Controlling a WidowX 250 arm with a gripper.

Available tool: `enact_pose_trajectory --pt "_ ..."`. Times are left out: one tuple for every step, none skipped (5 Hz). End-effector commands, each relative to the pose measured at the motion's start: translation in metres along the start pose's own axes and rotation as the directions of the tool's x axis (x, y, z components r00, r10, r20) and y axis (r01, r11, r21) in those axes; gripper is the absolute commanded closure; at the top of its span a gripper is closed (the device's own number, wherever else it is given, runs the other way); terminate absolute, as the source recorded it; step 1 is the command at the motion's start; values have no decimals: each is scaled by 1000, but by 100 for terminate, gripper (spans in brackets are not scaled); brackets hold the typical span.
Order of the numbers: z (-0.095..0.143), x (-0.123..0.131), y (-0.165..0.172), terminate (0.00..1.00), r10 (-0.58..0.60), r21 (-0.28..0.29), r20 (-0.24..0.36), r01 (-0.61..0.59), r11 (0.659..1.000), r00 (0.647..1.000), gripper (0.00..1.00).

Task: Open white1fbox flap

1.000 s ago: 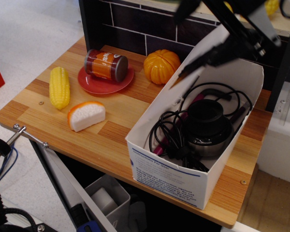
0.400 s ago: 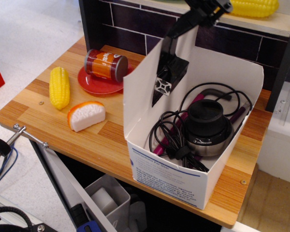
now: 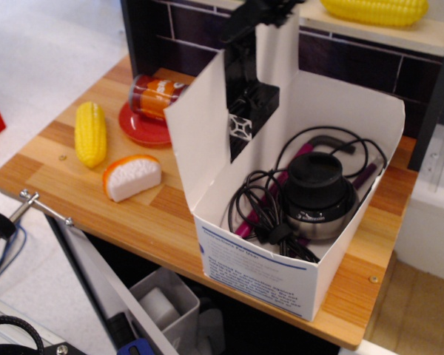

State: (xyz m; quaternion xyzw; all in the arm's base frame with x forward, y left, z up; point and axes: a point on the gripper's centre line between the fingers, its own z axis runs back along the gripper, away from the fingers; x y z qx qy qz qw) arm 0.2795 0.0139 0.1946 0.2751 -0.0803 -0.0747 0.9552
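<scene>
The white1fbox (image 3: 266,274) stands open on the wooden table, its blue-printed short end facing me. Its long left flap (image 3: 200,144) stands upright and leans slightly outward to the left. My gripper (image 3: 240,122) comes down from the top of the view at the flap's upper edge. One black finger (image 3: 250,107), with a small black-and-white patterned square, lies against the flap's inner face. The other finger is hidden behind the flap. The gripper appears shut on the flap. A black round device with tangled cables (image 3: 314,194) lies inside the box.
Left of the box are a yellow toy corn (image 3: 90,133), an orange-rimmed white wedge (image 3: 133,176), and a red plate (image 3: 140,127) with a tipped orange can (image 3: 154,95). Another corn (image 3: 377,10) lies on the back shelf. A dark tiled wall (image 3: 185,33) stands behind.
The arm moved from the box's back right to its left side. The left flap rose upright, then swung further left with the gripper and now hides the orange pumpkin.
</scene>
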Motion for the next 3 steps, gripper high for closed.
enact_pose_trajectory --pt "-18 -8 16 0 25 -33 80 -22 999 997 0" --pt "-40 -14 15 0 35 -77 107 -27 997 994 0" --pt "-59 -18 14 100 39 -121 125 -24 992 991 0"
